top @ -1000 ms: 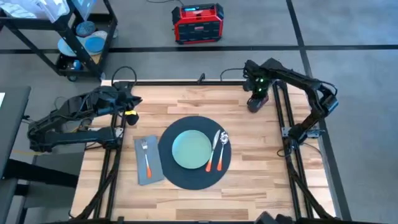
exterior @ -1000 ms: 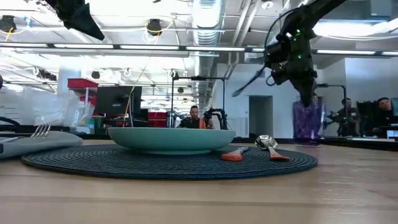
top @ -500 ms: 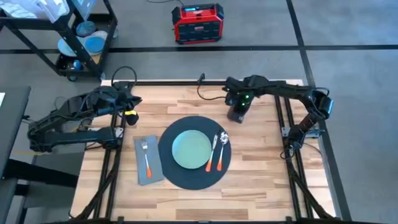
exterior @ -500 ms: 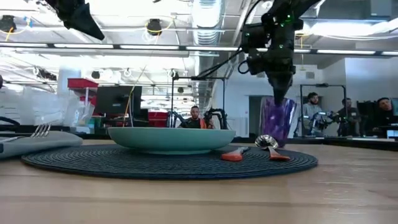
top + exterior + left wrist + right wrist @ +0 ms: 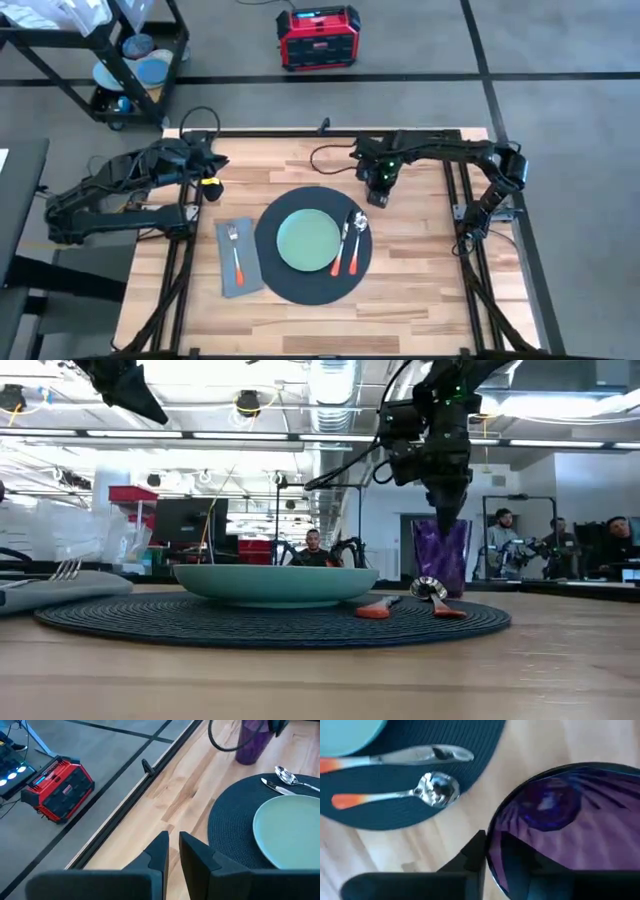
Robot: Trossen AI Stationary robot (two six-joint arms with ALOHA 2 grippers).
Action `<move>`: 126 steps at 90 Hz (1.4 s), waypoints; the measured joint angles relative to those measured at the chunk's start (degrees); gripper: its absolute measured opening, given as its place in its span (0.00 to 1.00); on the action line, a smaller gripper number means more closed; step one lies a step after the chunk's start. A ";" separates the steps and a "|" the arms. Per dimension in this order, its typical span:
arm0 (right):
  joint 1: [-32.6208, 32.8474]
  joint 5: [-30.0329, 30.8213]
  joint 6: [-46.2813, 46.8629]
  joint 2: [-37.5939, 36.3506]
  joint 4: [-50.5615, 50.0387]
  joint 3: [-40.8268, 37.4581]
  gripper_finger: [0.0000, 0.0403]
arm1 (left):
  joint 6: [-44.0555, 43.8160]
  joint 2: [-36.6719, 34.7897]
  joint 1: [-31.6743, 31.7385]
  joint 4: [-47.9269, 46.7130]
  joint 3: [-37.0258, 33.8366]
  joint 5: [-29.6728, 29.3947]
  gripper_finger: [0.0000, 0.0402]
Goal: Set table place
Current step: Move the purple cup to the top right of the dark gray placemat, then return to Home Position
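- The placemat [image 5: 312,245] lies mid-worktop [image 5: 420,290], carrying plate [image 5: 308,241], knife and spoon [image 5: 358,219]; the napkin with fork [image 5: 235,252] lies just left of it.
- The left tool [image 5: 172,851] waits off the placemat's far-left, fingers slightly apart.
- The right tool [image 5: 447,525], clamped on the purple cup's [image 5: 441,556] rim, has carried it in from the far corner to just beyond the placemat's right edge; release looks next.

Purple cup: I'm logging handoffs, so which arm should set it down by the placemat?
Right. Its hand already grips the purple cup by the rim, just beyond the placemat near the spoon. The left hand waits at the table's far-left corner.
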 joint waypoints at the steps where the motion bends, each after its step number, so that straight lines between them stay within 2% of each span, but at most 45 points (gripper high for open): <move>1: -0.01 -0.11 0.05 0.07 -0.09 -0.01 0.14 | 0.00 0.00 0.00 0.00 0.00 0.00 0.07; 19: 0.20 -1.11 0.59 0.19 0.05 -0.01 0.21 | 0.73 0.01 0.01 0.00 0.00 0.00 0.07; 35: 0.24 -4.91 0.60 0.03 0.63 -0.01 0.22 | -0.06 0.00 0.00 0.01 0.00 0.01 0.07; 48: 0.62 -5.54 0.77 -3.55 2.56 1.08 0.22 | -0.89 -0.01 0.00 2.03 0.00 1.02 0.07; 61: 0.52 -5.96 -1.61 -12.60 1.67 3.31 0.21 | 0.06 -1.40 0.00 9.01 0.00 3.86 0.07; 70: 0.73 -9.41 -7.63 -22.52 -1.14 1.42 0.21 | -0.29 -5.12 0.00 10.51 -0.01 5.28 0.07; 77: 1.54 -15.94 -6.44 -32.86 3.12 -6.22 0.21 | -4.23 -10.78 0.02 7.46 -0.10 5.46 0.07; 84: 3.70 -17.61 3.95 -44.17 15.31 -19.60 0.20 | -10.99 -18.90 0.02 3.52 -2.79 7.17 0.06; 97: 11.00 -10.85 27.72 -61.19 43.62 -45.56 0.17 | -22.72 -36.25 0.49 3.96 -14.22 8.39 0.01; 102: 14.29 -6.45 34.08 -65.90 53.95 -52.14 0.16 | -24.43 -36.05 1.22 4.97 -17.43 8.28 0.01; 106: 16.87 -2.56 36.49 -69.06 59.60 -56.22 0.16 | -22.47 -35.16 1.25 2.00 -19.23 8.36 0.00; 113: 21.95 6.32 38.08 -72.13 63.94 -61.02 0.16 | -19.68 -32.36 1.26 11.74 -24.54 12.27 0.00; 121: 27.43 16.06 35.60 -73.89 67.25 -65.06 0.16 | -17.95 -29.12 1.35 10.20 -23.85 16.17 0.00; 126: 30.71 23.45 35.96 -73.90 71.80 -68.10 0.16 | -19.02 -29.01 1.36 15.88 -23.34 14.98 0.00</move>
